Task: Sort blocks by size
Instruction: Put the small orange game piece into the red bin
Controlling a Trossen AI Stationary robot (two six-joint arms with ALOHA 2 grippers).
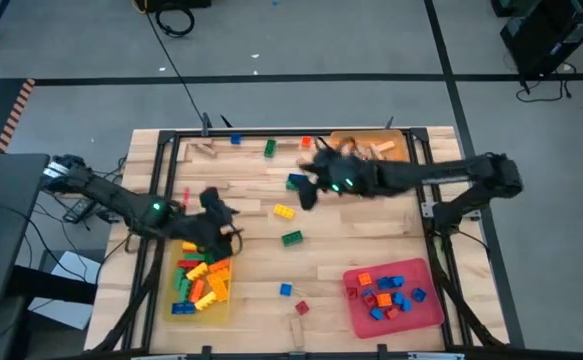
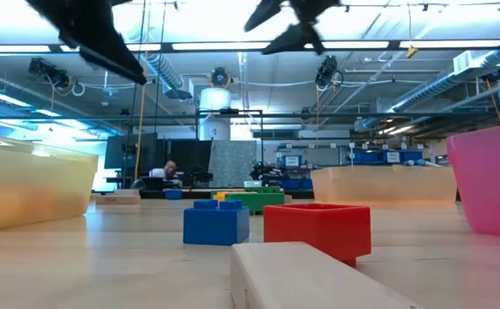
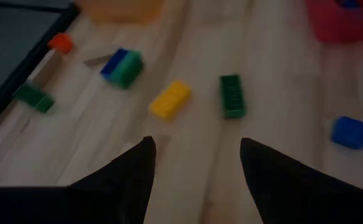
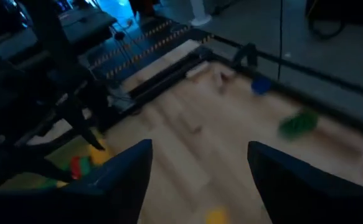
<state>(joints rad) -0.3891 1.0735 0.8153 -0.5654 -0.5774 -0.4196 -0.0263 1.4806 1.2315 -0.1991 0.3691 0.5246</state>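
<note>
the left gripper (image 1: 223, 222) hovers mid-left above the yellow tray (image 1: 199, 301), fingers spread, holding nothing. the right gripper (image 1: 309, 180) hangs upper centre by the orange tray (image 1: 396, 147), fingers released and empty. loose blocks (image 1: 285, 211) lie between them; others fill the red tray (image 1: 432, 310) at lower right.

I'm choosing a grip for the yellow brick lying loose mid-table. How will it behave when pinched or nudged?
The yellow brick looks like hard moulded plastic, so probably stiff, and light. It lies flat on its long side, so it should slide on the smooth table rather than roll or tip. Its glossy sides may slip in a shallow pinch.
</note>
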